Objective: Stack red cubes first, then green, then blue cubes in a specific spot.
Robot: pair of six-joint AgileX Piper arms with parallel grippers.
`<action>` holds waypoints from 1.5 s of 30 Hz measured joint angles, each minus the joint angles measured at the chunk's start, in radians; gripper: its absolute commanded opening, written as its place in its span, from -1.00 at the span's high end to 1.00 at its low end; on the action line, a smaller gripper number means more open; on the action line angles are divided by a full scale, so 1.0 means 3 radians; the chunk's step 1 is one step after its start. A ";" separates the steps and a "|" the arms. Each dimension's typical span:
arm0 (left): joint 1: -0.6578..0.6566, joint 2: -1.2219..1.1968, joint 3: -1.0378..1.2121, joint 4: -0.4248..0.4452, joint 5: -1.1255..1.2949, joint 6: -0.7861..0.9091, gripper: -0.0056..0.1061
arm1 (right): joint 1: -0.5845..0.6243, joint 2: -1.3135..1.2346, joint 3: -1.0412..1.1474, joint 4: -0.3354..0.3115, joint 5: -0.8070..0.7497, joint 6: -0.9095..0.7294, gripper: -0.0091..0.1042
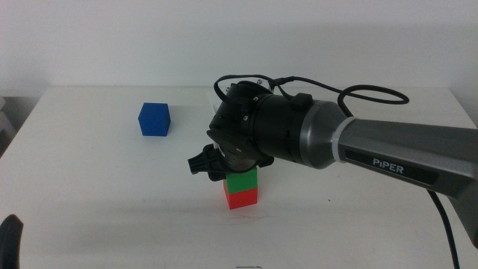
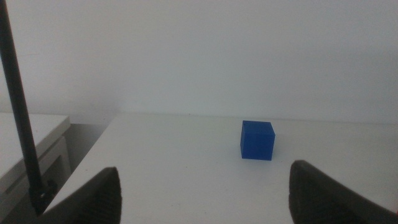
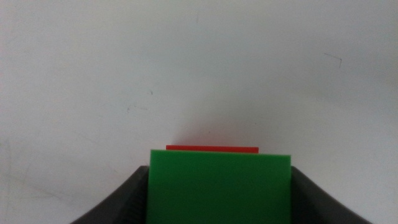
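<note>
- The small deep blue matte cube [image 1: 154,119] is sitting alone on the plain white counter [image 1: 89,187], well apart from the stack, toward ten o'clock of it in the middle view; nothing is standing between them.
- The small bright red matte cube [image 1: 241,197] is resting on the counter near the middle of the view, and the small green matte cube [image 1: 242,181] is lying squarely on top of it, touching it.
- The counter is showing faint scuffs in the right wrist view; a pale wall [image 1: 239,37] is rising behind its far edge.
- The right gripper [image 1: 224,166], on a dark arm marked PIPER, is reaching in from three o'clock and is pointing down over the stack; its jaws are pressing both sides of the green cube.
- The left gripper [image 2: 205,186] is waiting at the bottom left corner of the middle view, its jaws spread wide, with the blue cube lying beyond them.
</note>
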State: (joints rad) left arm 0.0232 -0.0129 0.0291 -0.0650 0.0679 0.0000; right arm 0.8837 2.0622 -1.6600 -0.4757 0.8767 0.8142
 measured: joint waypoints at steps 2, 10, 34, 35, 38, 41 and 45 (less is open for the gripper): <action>0.0000 0.0000 0.0000 0.0000 0.0000 0.0000 -0.71 | 0.0000 0.0000 0.0000 -0.0002 0.0014 0.0003 0.81; 0.0000 0.0000 0.0000 0.0000 0.0000 0.0000 -0.71 | 0.0003 0.0007 -0.0003 -0.0029 0.0041 0.0078 -0.24; 0.0000 0.0000 0.0000 0.0000 0.0000 0.0000 -0.71 | 0.0003 -0.1314 -0.0174 0.0102 0.0926 -0.0399 -0.73; 0.0000 0.0000 0.0000 0.0000 0.0000 0.0000 -0.71 | 0.0003 -0.1410 -0.0174 0.0102 0.1014 -0.0476 -0.73; 0.0000 0.0000 0.0000 0.0000 0.0000 0.0000 -0.71 | 0.0003 -0.1770 -0.0123 0.0102 0.1178 -0.0666 -0.73; 0.0000 0.0000 0.0000 0.0000 0.0000 0.0000 -0.71 | 0.0003 -0.2149 0.0057 0.0102 0.1212 -0.0827 -0.73; 0.0000 0.0000 0.0000 0.0000 0.0000 0.0000 -0.71 | 0.0003 -0.2750 0.0493 0.0102 0.1236 -0.0990 -0.73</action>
State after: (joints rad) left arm 0.0232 -0.0129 0.0291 -0.0650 0.0679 0.0000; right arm 0.8845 1.2371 -1.5121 -0.4451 1.2474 0.5173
